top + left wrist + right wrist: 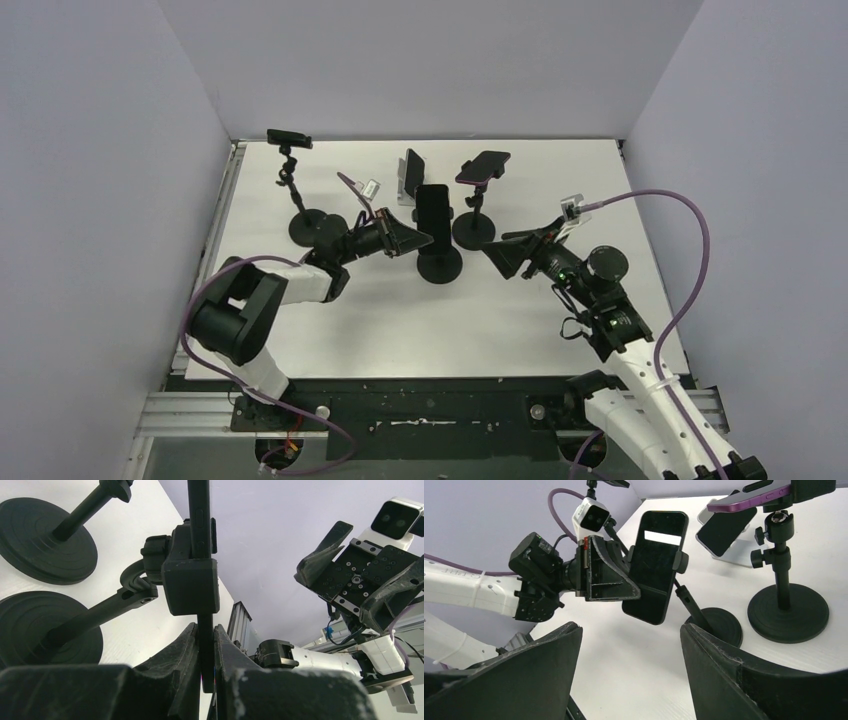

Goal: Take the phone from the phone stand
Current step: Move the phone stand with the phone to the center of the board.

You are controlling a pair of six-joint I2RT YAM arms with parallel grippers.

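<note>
A black phone (433, 210) stands upright in the clamp of a black phone stand (440, 265) at the table's middle. My left gripper (422, 240) reaches in from the left and is shut on the phone's lower end. In the left wrist view the phone (200, 510) is edge-on, with the clamp (190, 580) around it and my gripper (205, 632) pinching the part below the clamp. My right gripper (503, 260) is open and holds nothing, just right of the stand's base. From the right wrist the phone (655, 565) faces me, ahead of my open gripper (631, 640).
Another stand (310, 228) with a dark phone stands at the back left. A stand (473, 232) with a purple phone (483, 166) is right behind the middle one, beside a white holder (410, 180) with a phone. A black round shape is part of my right arm.
</note>
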